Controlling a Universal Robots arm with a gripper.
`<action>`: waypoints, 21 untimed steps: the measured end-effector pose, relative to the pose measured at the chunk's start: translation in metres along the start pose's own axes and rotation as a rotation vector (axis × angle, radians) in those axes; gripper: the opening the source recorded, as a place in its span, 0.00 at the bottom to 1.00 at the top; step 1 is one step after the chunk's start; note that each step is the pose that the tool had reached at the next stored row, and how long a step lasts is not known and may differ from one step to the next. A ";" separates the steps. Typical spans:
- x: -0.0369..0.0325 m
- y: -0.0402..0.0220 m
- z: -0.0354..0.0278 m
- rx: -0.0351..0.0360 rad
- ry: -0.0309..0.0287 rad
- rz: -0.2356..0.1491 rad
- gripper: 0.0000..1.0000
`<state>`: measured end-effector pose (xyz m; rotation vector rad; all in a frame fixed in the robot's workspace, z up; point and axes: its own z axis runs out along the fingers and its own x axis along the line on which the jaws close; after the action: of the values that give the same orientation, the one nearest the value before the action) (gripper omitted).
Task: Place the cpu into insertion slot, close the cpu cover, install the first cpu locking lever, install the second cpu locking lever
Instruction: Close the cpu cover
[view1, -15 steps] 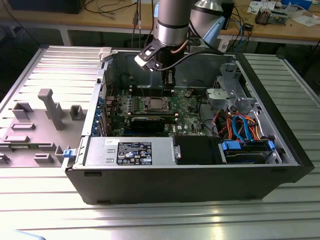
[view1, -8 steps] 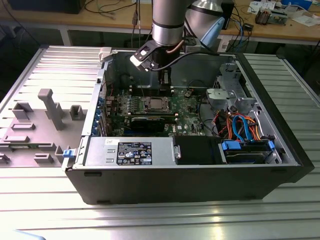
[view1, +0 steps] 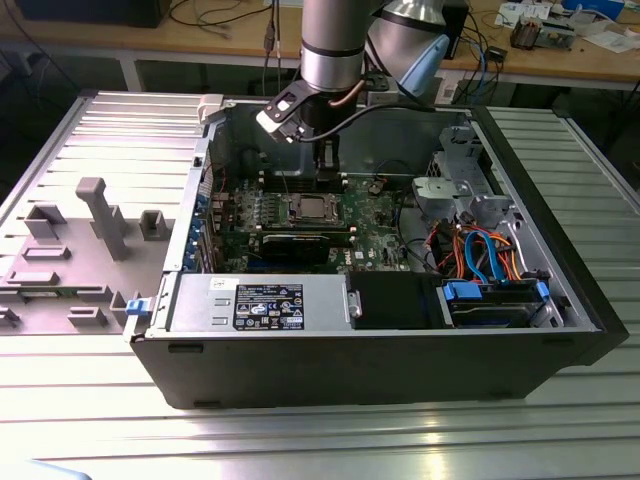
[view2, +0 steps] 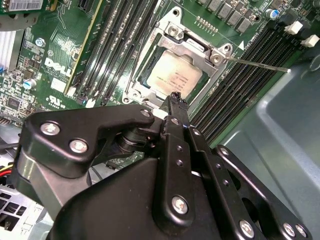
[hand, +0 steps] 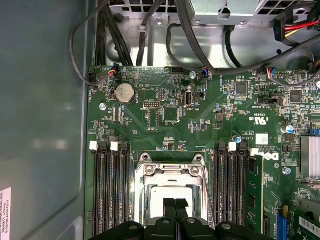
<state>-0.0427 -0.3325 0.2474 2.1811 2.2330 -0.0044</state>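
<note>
Jaws: together in the first wrist view, the two black fingertips side by side with nothing between them. The gripper (hand: 175, 204) hangs just above the near edge of the cpu (hand: 172, 191); whether it touches cannot be told.

The cpu lies flat in the insertion slot (view2: 144, 70) on the green circuit board (hand: 165, 135). The cpu cover (hand: 170, 172) appears to be down around it, with the chip's top showing through the window.

In the second wrist view, one thin locking lever (view2: 257, 65) runs out from the cover's corner across the memory slots (view2: 235, 85) and appears unlatched. The other lever is not made out.

Judgement: placing and covering look done, and the work stands at the levers.

- Closed tips suit pushing a lever.
- Contact belongs on the rod's free end, not on the chip top or the window edge.
- Pressure should be steady, down then sideways under the catch, and clear of the memory slots.
- A cover not fully flat would fight the lever.

Exterior view: the arm reaches into the open computer case (view1: 400, 370).
</note>
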 end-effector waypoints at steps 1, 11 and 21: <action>0.0000 -0.0003 0.0000 0.0000 0.0000 0.000 0.11; 0.0000 -0.0013 0.0002 0.0000 0.0001 0.000 0.11; 0.0003 -0.0133 0.0023 0.0000 -0.0001 0.000 0.11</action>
<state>-0.0560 -0.3325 0.2450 2.1811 2.2330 -0.0045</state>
